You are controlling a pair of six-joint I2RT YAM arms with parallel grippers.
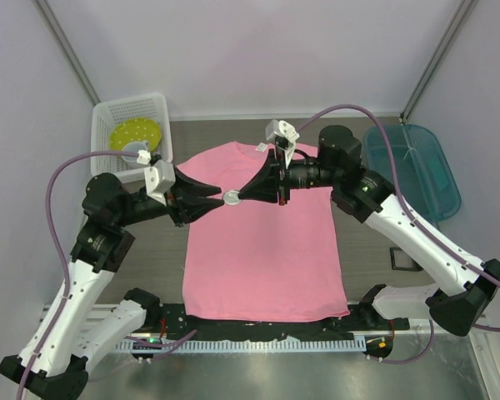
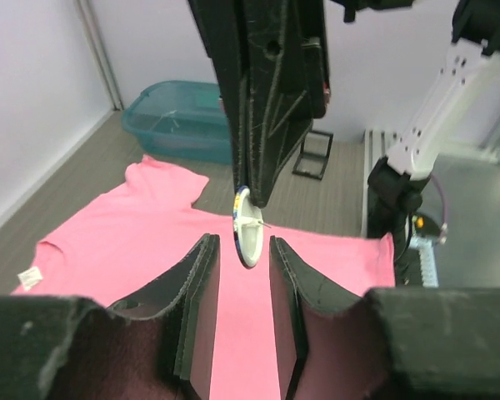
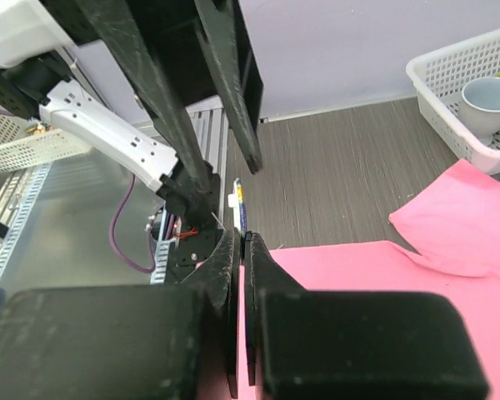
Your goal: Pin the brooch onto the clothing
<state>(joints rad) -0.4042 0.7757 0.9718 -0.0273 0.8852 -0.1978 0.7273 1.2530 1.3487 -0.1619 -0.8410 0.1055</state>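
Surface: grey wood-grain tabletop (image 1: 162,258)
Under jaws: pink fabric T-shirt (image 1: 262,258), flat
Left of jaws: white plastic basket (image 1: 108,117)
Right of jaws: teal plastic bin (image 1: 433,179)

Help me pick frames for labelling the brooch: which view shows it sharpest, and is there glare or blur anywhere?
Left wrist: the brooch is crisp, whitish back evenly lit, though the left fingers look dark and soft. Right wrist: it shows edge-on, beyond the blurred right fingers. Top external: sharp, soft shadows, sheen on the metal plate; brooch tiny.

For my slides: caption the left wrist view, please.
Right gripper pinches the brooch above the pink T-shirt; left gripper, jaws parted, flanks it.
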